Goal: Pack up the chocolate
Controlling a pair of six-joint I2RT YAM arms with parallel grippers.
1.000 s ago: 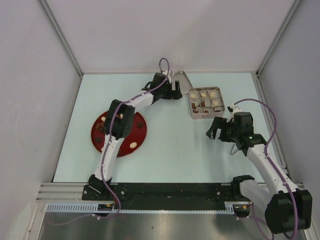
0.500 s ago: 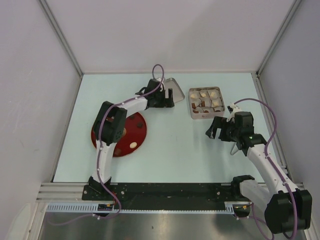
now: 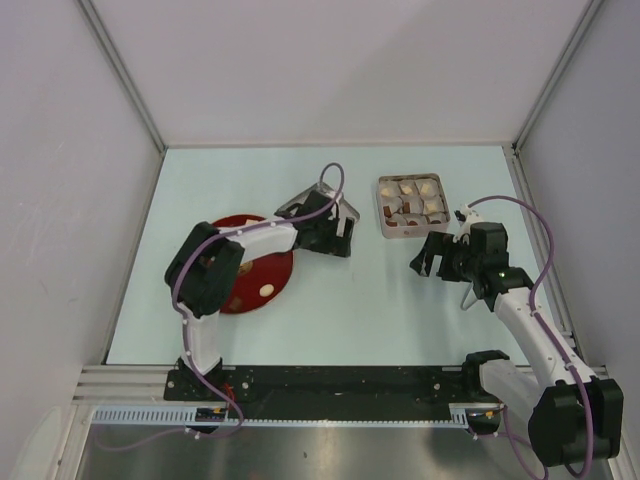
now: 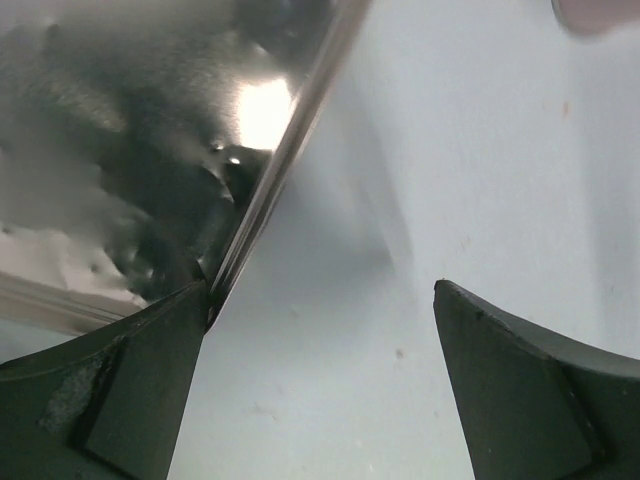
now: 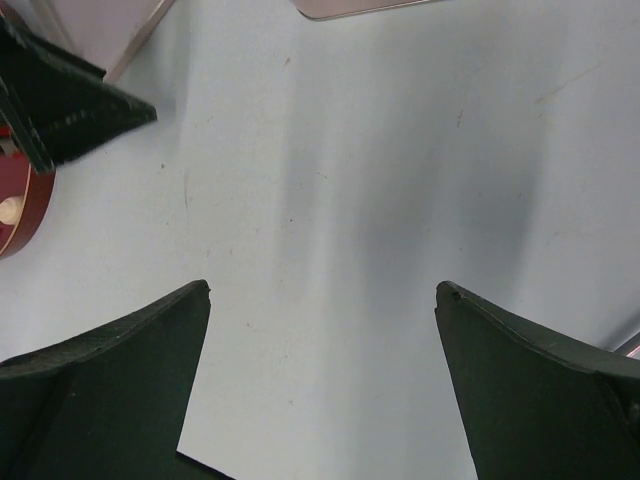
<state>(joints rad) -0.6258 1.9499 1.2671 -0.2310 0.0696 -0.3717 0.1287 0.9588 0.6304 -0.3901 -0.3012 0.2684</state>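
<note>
Chocolate (image 3: 267, 290) sits on the red plate (image 3: 280, 262), left of the left gripper (image 4: 321, 287), whose jaws stand wide apart over the table (image 4: 480, 150). A tilted metal lid (image 4: 120, 130) touches one of its fingertips with its edge. More chocolate fills the square tin (image 3: 383, 215) just beyond the right gripper (image 5: 322, 286), which hangs above the table with jaws spread wide, holding nothing.
</note>
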